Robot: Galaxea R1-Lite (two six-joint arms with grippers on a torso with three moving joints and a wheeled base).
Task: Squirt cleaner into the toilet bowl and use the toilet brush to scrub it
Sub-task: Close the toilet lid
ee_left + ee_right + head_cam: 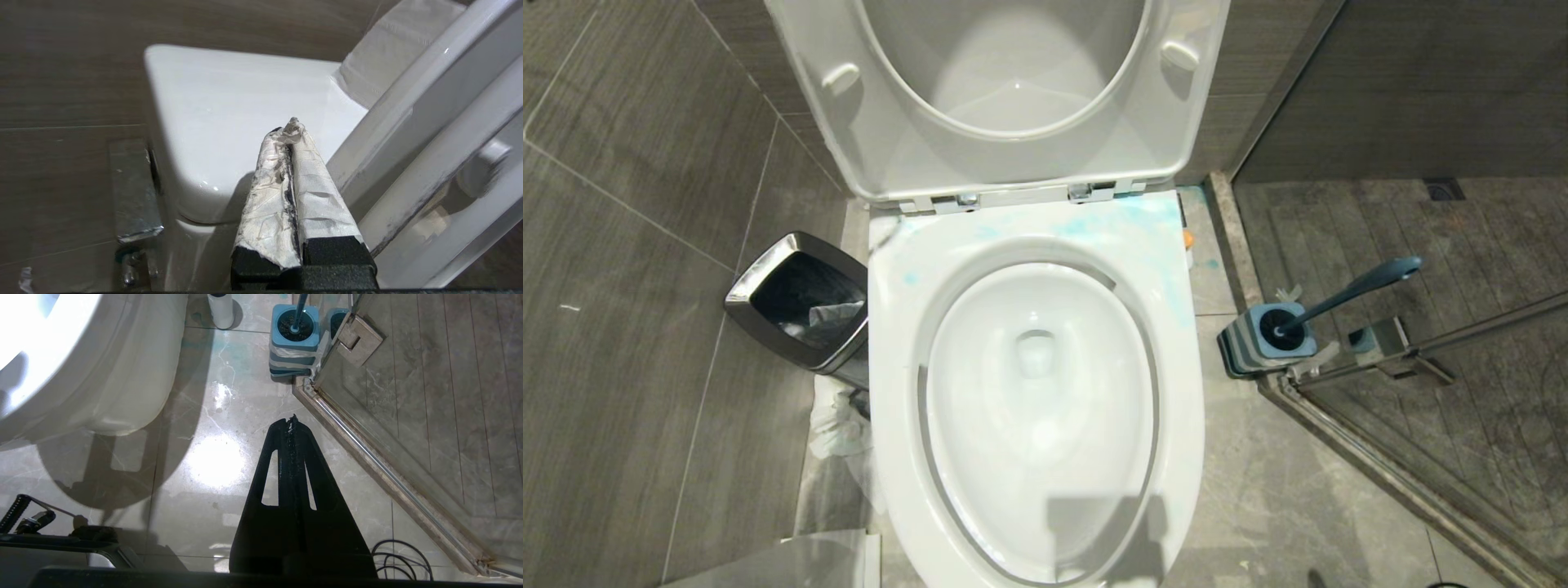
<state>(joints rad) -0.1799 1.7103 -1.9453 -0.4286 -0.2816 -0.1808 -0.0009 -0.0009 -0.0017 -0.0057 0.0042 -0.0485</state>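
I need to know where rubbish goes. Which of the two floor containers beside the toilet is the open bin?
The chrome-rimmed bin on the robot's left, with a bag inside. The striped holder on the right has the toilet brush in it.

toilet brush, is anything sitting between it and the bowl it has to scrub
Nothing visible stands in the way. The toilet brush sits in its holder on the floor to the robot's right of the toilet bowl, with only bare floor tiles between them. The seat and lid are raised, so the bowl is open.

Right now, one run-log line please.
toilet brush: in holder | toilet bowl: blue smears on rim | left gripper: shut, empty | right gripper: shut, empty
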